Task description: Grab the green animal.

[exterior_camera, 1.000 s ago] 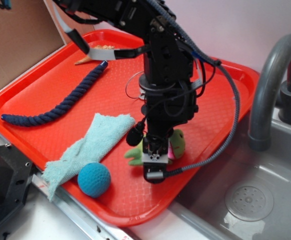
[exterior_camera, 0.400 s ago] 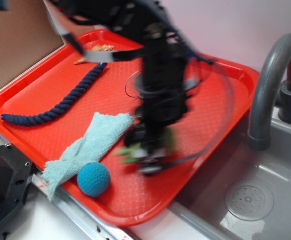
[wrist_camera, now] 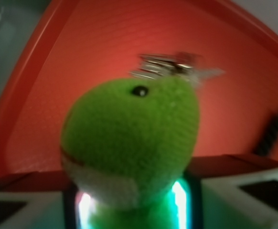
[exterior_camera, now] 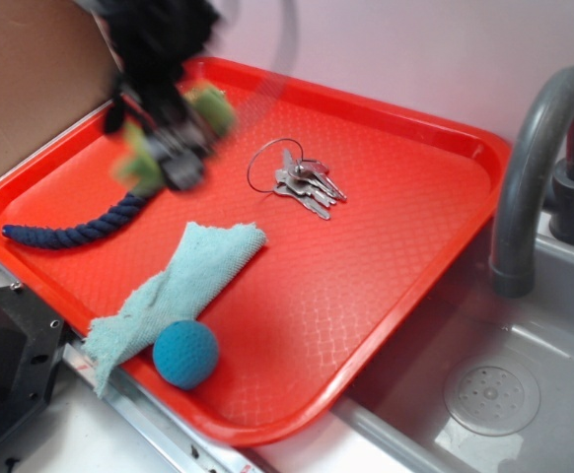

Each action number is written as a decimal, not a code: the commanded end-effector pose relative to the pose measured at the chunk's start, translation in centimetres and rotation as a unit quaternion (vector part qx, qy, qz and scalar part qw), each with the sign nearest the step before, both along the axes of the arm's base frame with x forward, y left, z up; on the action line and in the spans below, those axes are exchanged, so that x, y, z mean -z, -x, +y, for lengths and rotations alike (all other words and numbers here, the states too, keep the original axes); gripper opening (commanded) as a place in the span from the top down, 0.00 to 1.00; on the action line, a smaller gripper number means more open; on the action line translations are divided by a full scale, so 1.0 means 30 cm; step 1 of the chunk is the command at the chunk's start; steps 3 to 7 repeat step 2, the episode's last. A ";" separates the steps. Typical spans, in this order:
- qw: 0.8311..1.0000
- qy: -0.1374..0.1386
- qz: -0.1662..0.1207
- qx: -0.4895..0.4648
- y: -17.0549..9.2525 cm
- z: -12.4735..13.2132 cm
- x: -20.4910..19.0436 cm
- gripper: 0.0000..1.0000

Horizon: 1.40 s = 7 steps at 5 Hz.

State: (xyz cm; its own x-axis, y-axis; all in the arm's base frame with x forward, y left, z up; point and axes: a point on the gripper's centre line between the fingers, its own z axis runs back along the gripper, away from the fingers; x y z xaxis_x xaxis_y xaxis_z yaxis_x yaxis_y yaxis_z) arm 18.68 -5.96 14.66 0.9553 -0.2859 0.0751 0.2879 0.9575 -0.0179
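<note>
The green animal [exterior_camera: 206,108], a fuzzy lime-green plush with a dark eye and a whitish mouth, hangs above the far left part of the red tray [exterior_camera: 386,256]. My gripper [exterior_camera: 174,148] is shut on it and blurred by motion. In the wrist view the green animal [wrist_camera: 129,138] fills the middle, its body pinched between the two fingers, and the tray lies well below it.
A key ring with keys [exterior_camera: 302,182] lies mid-tray. A dark blue rope [exterior_camera: 80,229] runs along the left side. A light blue cloth [exterior_camera: 179,286] and a teal ball [exterior_camera: 185,353] sit near the front edge. A grey faucet [exterior_camera: 534,168] and sink [exterior_camera: 489,394] are at the right.
The gripper has lifted the green animal off the tray's front middle and carried it up and to the far left. The keys, hidden before, now show.
</note>
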 end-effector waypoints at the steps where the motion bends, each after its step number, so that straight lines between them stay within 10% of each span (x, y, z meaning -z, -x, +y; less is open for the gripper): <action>1: 0.994 0.031 -0.042 -0.095 0.080 0.115 -0.192 1.00; 7: 0.997 0.005 -0.014 -0.081 0.048 0.107 -0.158 1.00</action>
